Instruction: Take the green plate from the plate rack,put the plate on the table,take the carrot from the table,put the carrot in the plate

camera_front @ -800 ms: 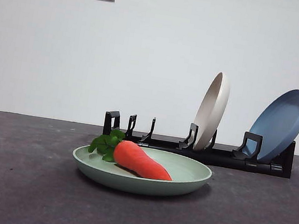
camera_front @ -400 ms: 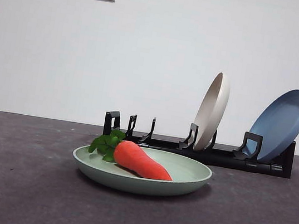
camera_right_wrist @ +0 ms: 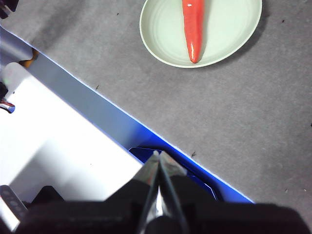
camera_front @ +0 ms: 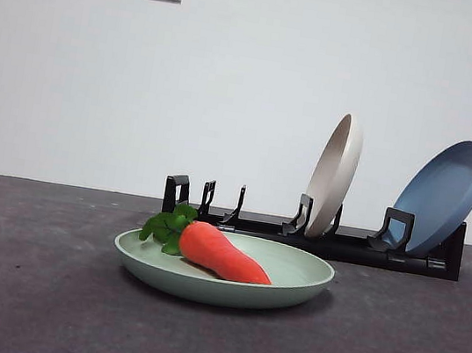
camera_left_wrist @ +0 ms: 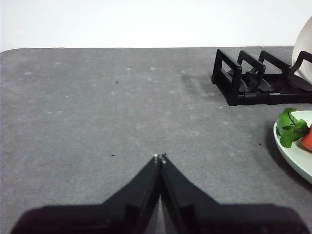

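The orange carrot (camera_front: 223, 254) lies on its side in the pale green plate (camera_front: 290, 288), flat on the grey table (camera_front: 24, 287) before the black plate rack (camera_front: 238, 221).

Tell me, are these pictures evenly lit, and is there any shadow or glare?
Front view: soft, even light, with a faint shadow under the green plate on the table. Left wrist view: sharp, with a dark shadow beside the plate's rim. Right wrist view: the white surface at the table's edge is washed out by glare, while the carrot stays clear.
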Available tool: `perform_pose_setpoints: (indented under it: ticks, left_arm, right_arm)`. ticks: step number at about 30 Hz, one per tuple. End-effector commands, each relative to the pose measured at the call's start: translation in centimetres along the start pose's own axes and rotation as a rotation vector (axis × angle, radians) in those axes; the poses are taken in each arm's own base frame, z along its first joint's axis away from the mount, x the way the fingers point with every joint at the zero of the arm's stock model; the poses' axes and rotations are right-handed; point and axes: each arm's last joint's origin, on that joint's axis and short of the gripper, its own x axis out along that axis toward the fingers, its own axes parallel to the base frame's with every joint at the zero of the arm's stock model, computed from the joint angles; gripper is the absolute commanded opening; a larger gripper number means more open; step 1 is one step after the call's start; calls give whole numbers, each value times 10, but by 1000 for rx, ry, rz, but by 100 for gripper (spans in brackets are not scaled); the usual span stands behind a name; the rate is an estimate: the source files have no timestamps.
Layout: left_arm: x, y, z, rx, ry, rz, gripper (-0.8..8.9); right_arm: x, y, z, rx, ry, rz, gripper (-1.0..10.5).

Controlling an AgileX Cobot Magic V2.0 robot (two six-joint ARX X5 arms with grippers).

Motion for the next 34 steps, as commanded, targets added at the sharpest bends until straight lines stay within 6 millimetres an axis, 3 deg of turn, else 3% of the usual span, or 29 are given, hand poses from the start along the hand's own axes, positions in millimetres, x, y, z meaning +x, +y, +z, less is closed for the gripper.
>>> perform_pose_setpoints:
  ticks: [1, 13, 19, 23, 28, 34]
  left_arm:
    - [1, 0, -4, -7, 7, -3, -3]
    - [1, 0, -4, -8, 7, -3, -3]
    - [1, 0, -4, -8, 7, -3, -3]
    - [1, 0, -4, -7, 7, -3, -3]
    - [1, 0, -4, -7, 7, -3, -3]
    - [1, 0, -4, -8, 7, -3, -3]
  right_arm:
    - [1, 0, -1, 4, 2, 0, 1]
    - [-2, -2, -1, -34, -23, -33, 1]
    - [-19, -16, 6, -45, -341, -161, 1]
    - [-23, -30, -2, -13, -558, -274, 1]
    - [-1, -50, -27, -28, -721, -410, 1]
    - [44, -73, -62, -48, -849, -482, 1]
